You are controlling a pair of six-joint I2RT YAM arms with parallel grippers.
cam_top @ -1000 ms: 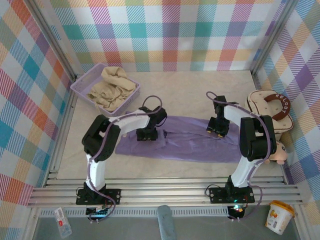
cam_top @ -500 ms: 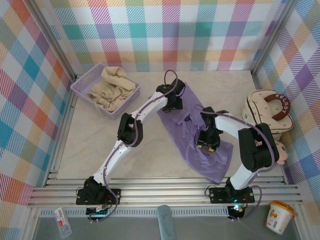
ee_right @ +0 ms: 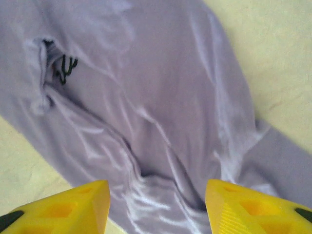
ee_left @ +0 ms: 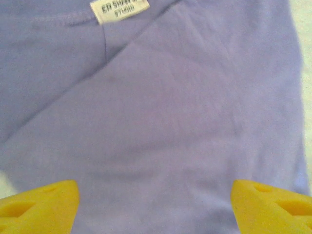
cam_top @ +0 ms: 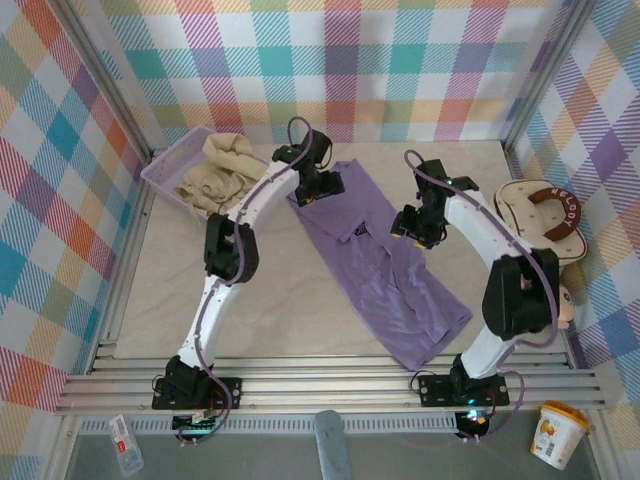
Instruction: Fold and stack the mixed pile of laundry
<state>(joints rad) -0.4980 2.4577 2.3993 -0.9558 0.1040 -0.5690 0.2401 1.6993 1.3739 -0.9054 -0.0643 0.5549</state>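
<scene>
1. Against one second back: the lavender T-shirt is no longer a level band across mid-frame. It now runs diagonally over the table, from lower right to upper centre. The left arm has stretched out to the shirt's upper end.
2. Containers: the lavender mesh basket, upper left, holds the crumpled cream-beige shirt.
3. Right pincer: fingers apart, nothing clamped. It sits over the T-shirt's right edge at mid-length. In the wrist view wrinkled cloth lies below the tips and the dark chest mark is upper left.
4. Left pincer: fingers wide apart over flat cloth at the T-shirt's upper end, neck label just beyond. Contact with the cloth: cannot tell.
</scene>
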